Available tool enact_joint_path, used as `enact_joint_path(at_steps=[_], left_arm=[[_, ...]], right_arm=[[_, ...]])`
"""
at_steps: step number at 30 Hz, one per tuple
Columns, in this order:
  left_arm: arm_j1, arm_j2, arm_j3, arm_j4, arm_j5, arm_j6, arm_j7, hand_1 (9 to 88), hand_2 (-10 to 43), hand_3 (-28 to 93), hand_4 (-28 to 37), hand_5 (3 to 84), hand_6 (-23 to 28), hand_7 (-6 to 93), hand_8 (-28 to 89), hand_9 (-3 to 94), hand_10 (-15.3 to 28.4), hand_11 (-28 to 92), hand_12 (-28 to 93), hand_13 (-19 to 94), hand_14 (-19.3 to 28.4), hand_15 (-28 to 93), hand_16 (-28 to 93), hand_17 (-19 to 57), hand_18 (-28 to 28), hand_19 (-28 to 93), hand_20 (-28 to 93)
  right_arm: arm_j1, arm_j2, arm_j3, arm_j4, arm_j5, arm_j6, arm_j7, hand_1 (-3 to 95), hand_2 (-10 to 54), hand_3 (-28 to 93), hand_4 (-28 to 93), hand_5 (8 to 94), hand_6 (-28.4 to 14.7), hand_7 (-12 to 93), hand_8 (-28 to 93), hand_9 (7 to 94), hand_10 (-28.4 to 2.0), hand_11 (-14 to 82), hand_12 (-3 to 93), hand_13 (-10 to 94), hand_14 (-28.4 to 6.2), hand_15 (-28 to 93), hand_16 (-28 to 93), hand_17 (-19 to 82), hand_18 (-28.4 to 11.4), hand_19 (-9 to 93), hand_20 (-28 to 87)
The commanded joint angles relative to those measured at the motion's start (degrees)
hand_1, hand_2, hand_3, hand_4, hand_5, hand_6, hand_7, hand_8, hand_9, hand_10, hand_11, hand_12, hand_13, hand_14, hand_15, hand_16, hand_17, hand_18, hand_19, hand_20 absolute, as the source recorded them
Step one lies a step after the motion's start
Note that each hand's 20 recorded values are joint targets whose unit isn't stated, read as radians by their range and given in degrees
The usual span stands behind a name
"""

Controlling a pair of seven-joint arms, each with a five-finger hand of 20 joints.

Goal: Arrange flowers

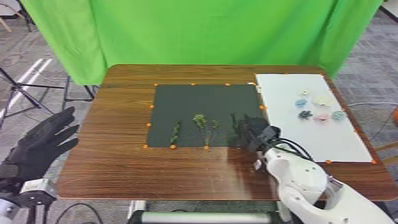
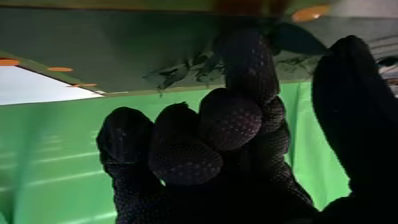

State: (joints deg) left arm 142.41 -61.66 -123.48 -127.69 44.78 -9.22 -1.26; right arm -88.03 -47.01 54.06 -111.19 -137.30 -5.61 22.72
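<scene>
1. Your brown wooden table [image 1: 111, 165] carries a dark mat [image 1: 185, 102] near its middle, with small orange markers [image 1: 151, 106] spaced around the mat's edges.
2. On the table's right side you have a long white sheet [image 1: 284, 132], more orange markers along its border.
3. The loose blooms lie grouped on that sheet: a blue one [image 1: 300, 102], a cream one [image 1: 322, 101], a dark green one [image 1: 306, 114], a pink one [image 1: 322, 117] and a pale teal one [image 1: 338, 115].
4. On the mat you can see green stems, a leafy one [image 1: 176, 134] at the left and a branching one [image 1: 200, 121] nearer the middle.
5. Your left hand [image 1: 40, 142] is beside the table's left edge, open, fingers straight, gripping nothing.
6. Your right hand [image 1: 253, 134] is at the mat's near right corner; it is nearly closed, but you cannot tell whether it has hold of anything. Its wrist view shows a broad leaf [image 2: 298, 39] just beside it.
7. Behind the table hangs a bright green curtain [image 1: 222, 32]; a black tripod [image 1: 22, 87] stands to the left on grey carpet [image 1: 58, 42].
</scene>
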Motion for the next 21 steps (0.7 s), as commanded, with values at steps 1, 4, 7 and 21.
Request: enact_joint_path(at_steps=[1, 4, 7, 21], left_arm=[[0.67, -0.68, -0.41, -0.26, -0.26, -0.01, -0.24, 24.8, -7.5, 67, -26.8, 20.6, 0.4, 16.3, -8, 15.4, 7.8, 5, 24, 11, 10.5, 7, 12, -13.3, 17.6, 32, 10], [0.60, -0.67, -0.33, -0.17, -0.27, 0.20, -0.13, 24.8, -7.4, 67, -26.8, 20.6, 0.4, 16.4, -8, 15.4, 7.8, 5, 24, 11, 10.5, 7, 12, -13.2, 17.5, 31, 10], [0.87, -0.94, -0.37, -0.30, -0.21, 0.06, -0.01, 24.7, -7.4, 68, -26.8, 20.6, 0.4, 16.3, -8, 15.5, 7.8, 5, 24, 11, 10.6, 8, 12, -13.2, 17.5, 31, 10], [0.65, -0.66, 0.42, -0.11, -0.40, 0.53, 0.30, 24.7, -7.1, 67, -26.8, 20.7, 0.4, 16.3, -8, 15.5, 7.9, 5, 24, 11, 10.6, 8, 11, -13.2, 17.6, 31, 10]], right_arm=[[-2.22, 1.43, 3.80, -2.55, 0.46, -2.43, 5.20, 20.9, -8.0, 82, -25, 70.2, -0.6, 53, -15, 78.1, -10.4, 61.2, 47.6, 73, -9.3, 83, 40, 35, -23.1, 93, 64], [-1.68, 2.08, 6.82, -3.35, 2.13, -1.38, 9.51, 18.0, -6.5, 81, -24, 69.7, -1.2, 52, -14, 77.1, -11.1, 60.6, 47.5, 72, -9.9, 83, 40, 35, -23.5, 93, 63], [-1.76, 3.34, 10.51, -2.95, 2.59, 1.08, 12.93, 17.7, -5.9, 80, -24, 67.9, -2.1, 50, -14, 74.0, -11.7, 60.0, 47.4, 70, -10.8, 82, 39, 32, -23.8, 93, 62], [2.67, 4.90, 9.22, 7.90, -1.96, -0.12, 17.74, 28.2, -9.5, 87, -28, 37.4, -5.6, 37, -14, 39.7, -14.2, 34.2, 27.8, 43, -11.2, 64, 20, 18, -20.9, 78, 57]])
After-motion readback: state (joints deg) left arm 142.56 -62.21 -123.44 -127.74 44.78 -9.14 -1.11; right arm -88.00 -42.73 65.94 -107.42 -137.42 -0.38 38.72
